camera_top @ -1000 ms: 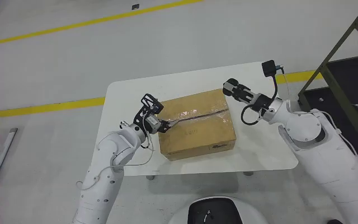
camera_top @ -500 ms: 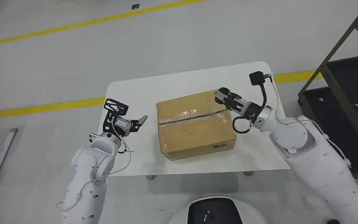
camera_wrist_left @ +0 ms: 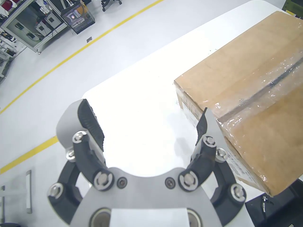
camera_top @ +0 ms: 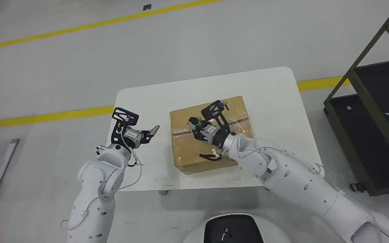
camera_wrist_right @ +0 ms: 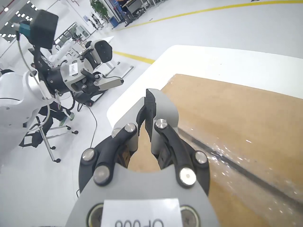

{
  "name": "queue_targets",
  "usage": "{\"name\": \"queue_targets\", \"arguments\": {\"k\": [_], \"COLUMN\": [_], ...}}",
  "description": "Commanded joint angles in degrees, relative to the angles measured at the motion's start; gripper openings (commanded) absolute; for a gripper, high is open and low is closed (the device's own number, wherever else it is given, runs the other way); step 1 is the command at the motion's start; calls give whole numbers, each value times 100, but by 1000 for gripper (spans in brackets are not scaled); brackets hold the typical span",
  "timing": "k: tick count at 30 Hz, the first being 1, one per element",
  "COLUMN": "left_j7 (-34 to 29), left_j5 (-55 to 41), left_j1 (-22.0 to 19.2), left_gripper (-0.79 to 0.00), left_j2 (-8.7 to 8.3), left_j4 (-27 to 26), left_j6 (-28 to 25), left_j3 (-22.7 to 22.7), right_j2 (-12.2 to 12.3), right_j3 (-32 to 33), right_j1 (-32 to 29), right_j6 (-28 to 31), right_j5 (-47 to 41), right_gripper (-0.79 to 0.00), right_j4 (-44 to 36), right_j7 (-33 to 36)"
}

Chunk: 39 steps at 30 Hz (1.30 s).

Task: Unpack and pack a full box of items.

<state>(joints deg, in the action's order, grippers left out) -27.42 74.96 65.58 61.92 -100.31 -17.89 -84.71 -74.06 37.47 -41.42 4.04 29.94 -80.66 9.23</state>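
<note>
Brown cardboard, a closed rectangular box [camera_top: 185, 153] [camera_wrist_left: 255, 90] [camera_wrist_right: 236, 109], sat on a white rounded table [camera_top: 267, 85] [camera_wrist_left: 146, 83] [camera_wrist_right: 201, 55] that spread out beneath it on every side, with more bare top off the box's left end than off its right. The box's long axis ran left to right before the robot, its right end turned slightly away. A strip of clear glossy tape [camera_top: 245, 122] [camera_wrist_left: 279, 76] [camera_wrist_right: 236, 164] followed the dark top seam along that same axis and folded down over the box's left end.

The left gripper [camera_top: 149, 132] [camera_wrist_left: 144, 108] [camera_wrist_right: 113, 81] hung off the box's left end, apart from it and pointing toward it, its two fingers spread wide with nothing between them. The right gripper [camera_top: 194, 126] [camera_wrist_right: 148, 98] was over the box's left half, close beside the seam, its fingers pressed together on nothing. Whether its tips touched the cardboard could not be told.

Half a second before, the right gripper had been at the box's far right corner. It had since swung across the top to the left half, its forearm now lying over the box's near side. The left gripper had held its place off the box's left end, and the box had not shifted.
</note>
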Motion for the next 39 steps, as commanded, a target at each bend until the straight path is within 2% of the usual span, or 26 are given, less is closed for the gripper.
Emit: {"name": "queue_targets", "arguments": {"k": [1, 8, 16, 28, 39], "left_j7": [0, 0, 0, 0, 0], "left_j5": [0, 0, 0, 0, 0], "left_j1": [0, 0, 0, 0, 0], "left_gripper": [0, 0, 0, 0, 0], "left_j2": [0, 0, 0, 0, 0], "left_j4": [0, 0, 0, 0, 0], "left_j6": [0, 0, 0, 0, 0], "left_j3": [0, 0, 0, 0, 0], "right_j2": [-108, -332, -276, 132, 518], "right_j3": [-192, -300, 161, 1383, 3005], "right_j1": [98, 84, -143, -1222, -2603], "right_j6": [-70, -162, -327, -692, -1108], "right_j5": [175, 135, 338, 1068, 1659], "right_gripper": [-785, -785, -785, -785, -785], "right_j4": [192, 920, 1038, -51, -1252], "right_j7": [-125, -342, -379, -72, 204]}}
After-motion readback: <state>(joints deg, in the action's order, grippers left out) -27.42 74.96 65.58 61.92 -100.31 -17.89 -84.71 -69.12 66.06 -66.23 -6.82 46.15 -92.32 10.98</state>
